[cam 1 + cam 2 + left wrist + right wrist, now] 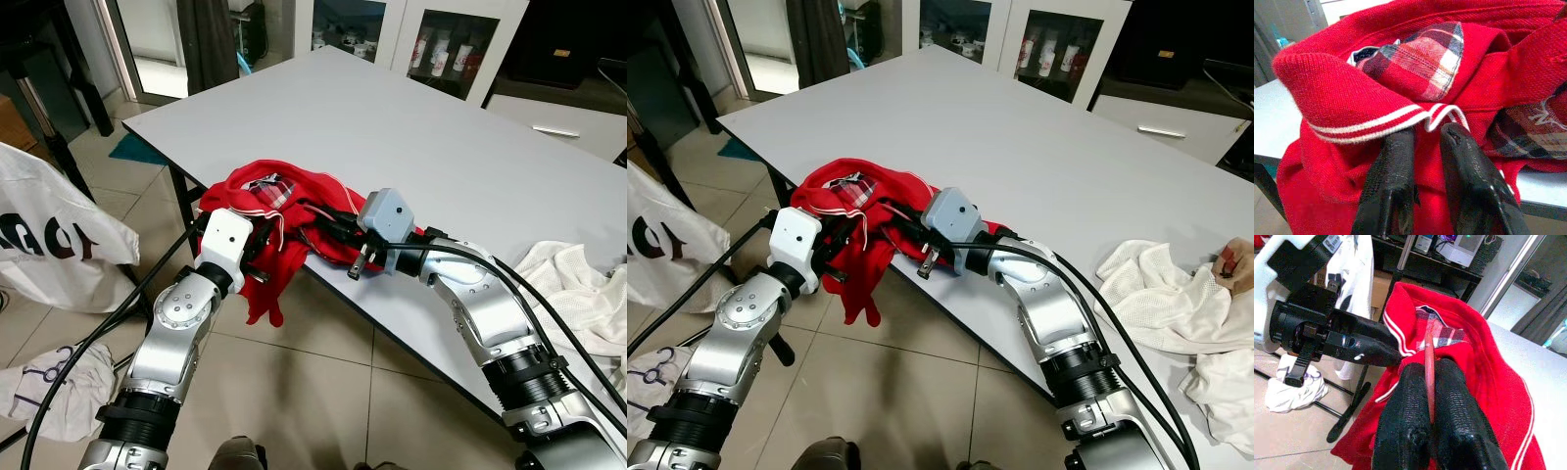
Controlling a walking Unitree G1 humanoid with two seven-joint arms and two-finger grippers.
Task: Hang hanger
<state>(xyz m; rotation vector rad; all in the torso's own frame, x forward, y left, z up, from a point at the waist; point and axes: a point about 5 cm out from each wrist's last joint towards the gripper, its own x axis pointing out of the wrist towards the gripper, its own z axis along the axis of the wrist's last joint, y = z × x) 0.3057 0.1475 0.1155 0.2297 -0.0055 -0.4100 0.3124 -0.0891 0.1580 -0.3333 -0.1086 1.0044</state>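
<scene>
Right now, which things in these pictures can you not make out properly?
- Hanger: right wrist view shows one thin reddish rod between the right end effector fingers; the rest is buried in the red shirt.
- Left end effector tips: left wrist view, hidden under the shirt collar.
- White cloth: cut off by the right eye view's edge.

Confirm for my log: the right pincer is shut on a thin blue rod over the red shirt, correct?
Not quite: the rod is red, not blue, as the right wrist view shows. The right pincer is shut on it over the red shirt.
</scene>
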